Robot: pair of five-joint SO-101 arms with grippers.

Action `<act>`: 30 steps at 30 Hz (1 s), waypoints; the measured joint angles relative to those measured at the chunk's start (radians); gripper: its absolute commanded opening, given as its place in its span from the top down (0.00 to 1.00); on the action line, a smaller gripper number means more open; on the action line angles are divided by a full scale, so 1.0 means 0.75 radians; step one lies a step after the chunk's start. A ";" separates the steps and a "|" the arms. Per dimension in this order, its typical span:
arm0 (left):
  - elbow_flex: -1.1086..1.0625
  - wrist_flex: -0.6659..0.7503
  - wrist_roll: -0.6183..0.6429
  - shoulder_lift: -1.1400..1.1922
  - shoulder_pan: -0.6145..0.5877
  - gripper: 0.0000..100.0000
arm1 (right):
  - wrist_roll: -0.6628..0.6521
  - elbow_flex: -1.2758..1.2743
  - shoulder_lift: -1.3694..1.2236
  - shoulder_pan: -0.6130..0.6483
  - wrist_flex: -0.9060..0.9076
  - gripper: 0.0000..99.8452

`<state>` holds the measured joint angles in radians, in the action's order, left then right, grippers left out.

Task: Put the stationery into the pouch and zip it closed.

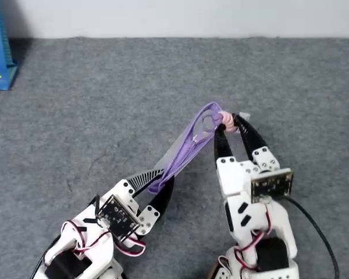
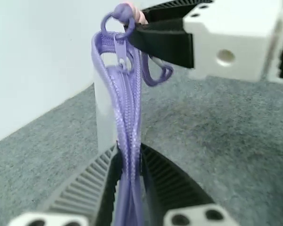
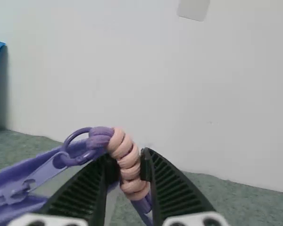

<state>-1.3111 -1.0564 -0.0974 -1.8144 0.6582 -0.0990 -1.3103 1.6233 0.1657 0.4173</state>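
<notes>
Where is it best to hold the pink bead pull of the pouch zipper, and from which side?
Grip the pink bead pull across its stacked beads, coming from the pouch end opposite the left gripper, as the right gripper does. The beads give a thick, ridged hold; the ring is thin.

The high camera looks steeply down on the grey table [image 1: 75, 87] from over the arms' bases at the lower edge. The wrist cameras peer closely along the left gripper [image 2: 128, 153] and right gripper [image 3: 124, 159] toward a white wall [image 3: 203, 94]. All three share the purple pouch [image 1: 186, 148].
</notes>
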 measured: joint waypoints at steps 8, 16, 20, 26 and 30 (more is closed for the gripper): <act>0.147 -0.245 0.000 0.002 0.000 0.99 | -0.008 0.078 -0.342 -0.092 -0.145 0.99; 0.198 -0.356 -0.053 0.006 -0.145 0.99 | -0.059 0.127 -0.606 -0.213 -0.260 0.99; 0.194 -0.393 -0.059 0.006 -0.188 0.99 | -0.070 0.123 -0.685 -0.272 -0.264 0.99; 0.194 -0.393 -0.068 0.006 -0.188 0.99 | -0.074 0.123 -0.698 -0.305 -0.264 0.99; 0.194 -0.393 -0.068 0.006 -0.188 0.99 | -0.074 0.123 -0.698 -0.311 -0.264 0.99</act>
<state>-1.1653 -1.3510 -0.1481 -1.8098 0.5171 -0.1542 -1.2183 1.1001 -0.0675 0.2194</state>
